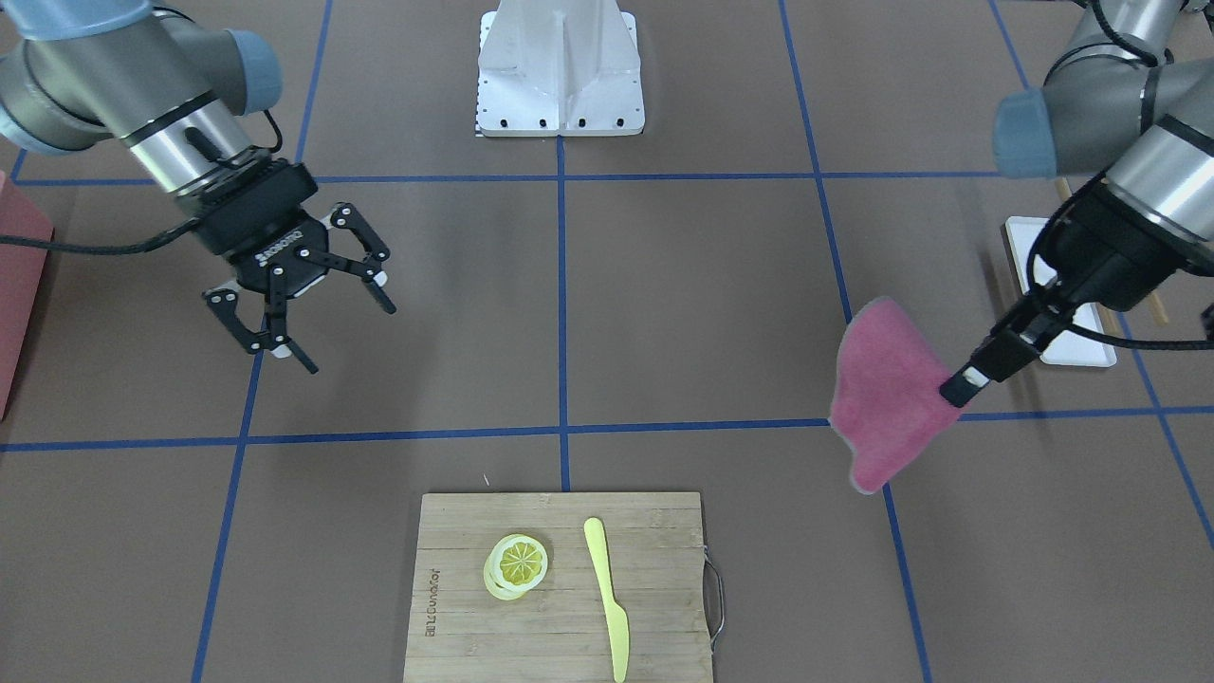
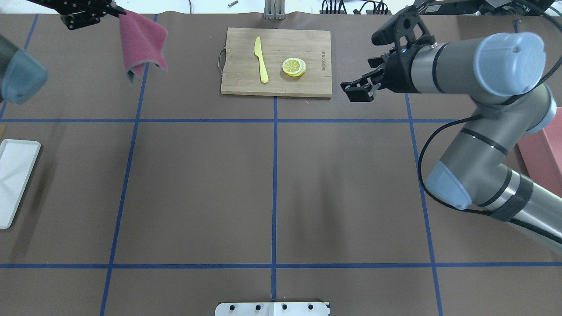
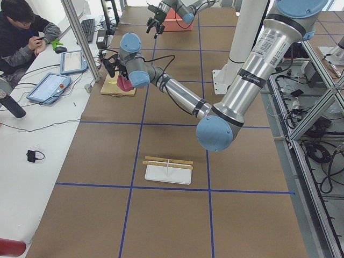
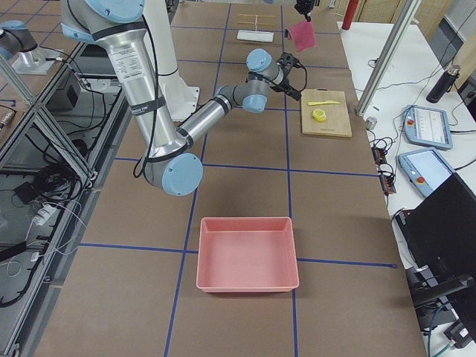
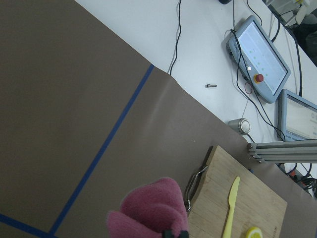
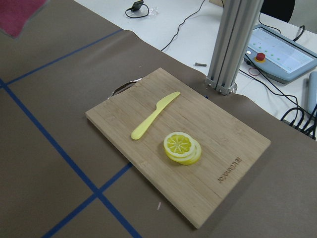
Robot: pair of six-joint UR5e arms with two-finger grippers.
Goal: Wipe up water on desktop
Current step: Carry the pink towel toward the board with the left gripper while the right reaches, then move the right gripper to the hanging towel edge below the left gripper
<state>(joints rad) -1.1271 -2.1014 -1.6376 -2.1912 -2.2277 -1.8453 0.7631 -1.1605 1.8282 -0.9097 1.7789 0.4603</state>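
Note:
The brown desktop (image 1: 702,304) with blue tape lines fills the overhead view (image 2: 197,184); I see no water on it. My left gripper (image 1: 958,387) is shut on a pink cloth (image 1: 887,398) and holds it hanging above the desktop, left of the cutting board in the overhead view (image 2: 140,41). The cloth also shows at the bottom of the left wrist view (image 5: 148,208). My right gripper (image 1: 351,339) is open and empty, held above the desktop right of the board in the overhead view (image 2: 362,66).
A bamboo cutting board (image 1: 560,626) at the table's far edge carries lemon slices (image 1: 517,562) and a yellow plastic knife (image 1: 607,598). A white tray (image 2: 13,175) lies at the left edge, a pink bin (image 4: 245,253) at the right end.

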